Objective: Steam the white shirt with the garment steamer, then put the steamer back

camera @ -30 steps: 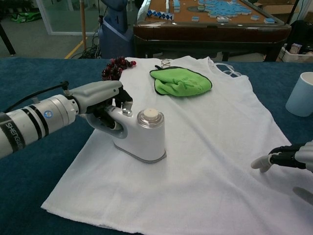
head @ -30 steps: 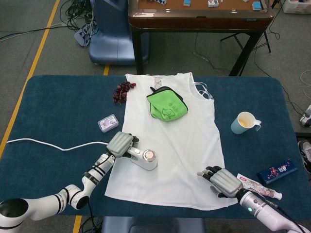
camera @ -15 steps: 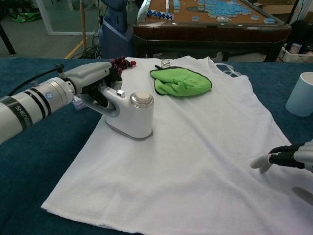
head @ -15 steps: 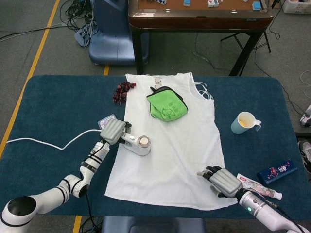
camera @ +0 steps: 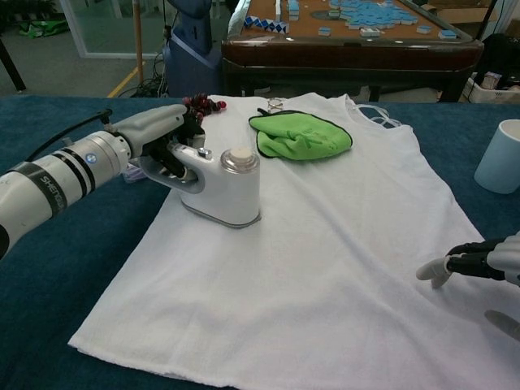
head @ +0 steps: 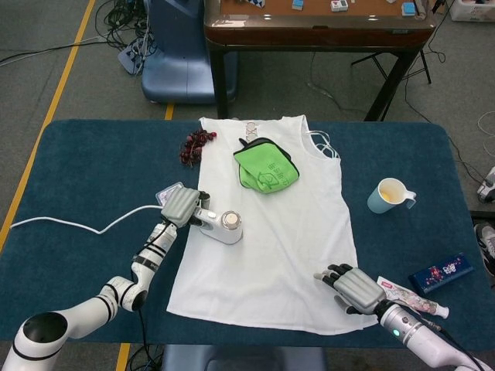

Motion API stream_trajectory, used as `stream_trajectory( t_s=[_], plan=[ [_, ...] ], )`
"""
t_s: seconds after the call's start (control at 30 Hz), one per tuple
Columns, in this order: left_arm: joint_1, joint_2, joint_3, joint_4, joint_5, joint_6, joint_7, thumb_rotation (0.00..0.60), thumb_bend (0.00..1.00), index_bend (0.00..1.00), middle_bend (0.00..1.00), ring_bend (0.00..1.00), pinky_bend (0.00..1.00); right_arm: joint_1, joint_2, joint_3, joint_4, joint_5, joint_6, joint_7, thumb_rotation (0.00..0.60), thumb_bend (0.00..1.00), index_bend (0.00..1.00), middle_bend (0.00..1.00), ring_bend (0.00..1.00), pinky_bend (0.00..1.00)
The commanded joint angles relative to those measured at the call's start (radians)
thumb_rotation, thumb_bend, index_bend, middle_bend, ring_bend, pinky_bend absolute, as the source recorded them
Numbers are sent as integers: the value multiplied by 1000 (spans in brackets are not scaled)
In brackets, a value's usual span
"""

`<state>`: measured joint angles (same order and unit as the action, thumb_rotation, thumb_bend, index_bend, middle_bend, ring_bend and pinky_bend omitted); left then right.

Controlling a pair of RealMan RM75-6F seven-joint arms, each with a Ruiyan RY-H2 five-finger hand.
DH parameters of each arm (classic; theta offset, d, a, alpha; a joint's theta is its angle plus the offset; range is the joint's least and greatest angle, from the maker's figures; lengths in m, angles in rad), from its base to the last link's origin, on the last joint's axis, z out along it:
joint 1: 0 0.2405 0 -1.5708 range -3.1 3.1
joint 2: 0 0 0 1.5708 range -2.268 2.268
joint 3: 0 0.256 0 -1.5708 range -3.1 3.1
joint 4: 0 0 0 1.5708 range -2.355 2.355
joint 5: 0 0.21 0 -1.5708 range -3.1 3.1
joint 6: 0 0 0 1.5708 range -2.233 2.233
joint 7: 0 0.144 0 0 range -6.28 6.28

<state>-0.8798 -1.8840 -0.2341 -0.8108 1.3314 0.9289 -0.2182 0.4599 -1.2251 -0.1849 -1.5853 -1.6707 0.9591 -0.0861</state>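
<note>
The white shirt [head: 271,232] [camera: 325,244] lies flat on the blue table. My left hand [head: 181,206] [camera: 158,134] grips the handle of the white garment steamer [head: 223,226] [camera: 223,187], whose base sits on the shirt's left side. A white cord [head: 77,226] trails from it to the left. My right hand [head: 352,288] rests on the shirt's lower right corner with its fingers spread and nothing in them; in the chest view only its fingertips [camera: 455,266] show at the right edge.
A folded green cloth [head: 267,168] [camera: 301,135] lies on the shirt's chest. Dark red beads [head: 196,144], a small clear box [head: 166,193], a pale cup [head: 389,195] [camera: 500,156], a tube [head: 410,297] and a blue packet [head: 439,272] lie around it. A wooden table [head: 317,23] stands behind.
My left hand slid the steamer up the shirt's left side, away from me, then slightly right. The right hand stayed still.
</note>
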Motion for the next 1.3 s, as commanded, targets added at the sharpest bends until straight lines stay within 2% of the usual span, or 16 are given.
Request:
stream_trajectory(
  t_s=[0.03,0.4,0.8,1.3],
  plan=[
    [8,4,12,-19,10,9,1,600,169,779,598,503,585,0,0,0,-1,-1,0,0,600,574,132,229,135,200],
    [36,39,65,-144,59,41,36,600,169,779,598,501,586,-1,3,-6,-5,-9,2,0,600,574,132,229,135,200],
    [51,38,93,-240,87,67,101,600,169,779,598,499,585,-12,10,-16,-12,-17,15,-4,600,574,132,229,135,200],
    [35,-17,91,-258,92,53,146,600,170,779,598,497,585,-26,22,-24,-15,-19,27,-6,600,574,132,234,135,200]
  ],
)
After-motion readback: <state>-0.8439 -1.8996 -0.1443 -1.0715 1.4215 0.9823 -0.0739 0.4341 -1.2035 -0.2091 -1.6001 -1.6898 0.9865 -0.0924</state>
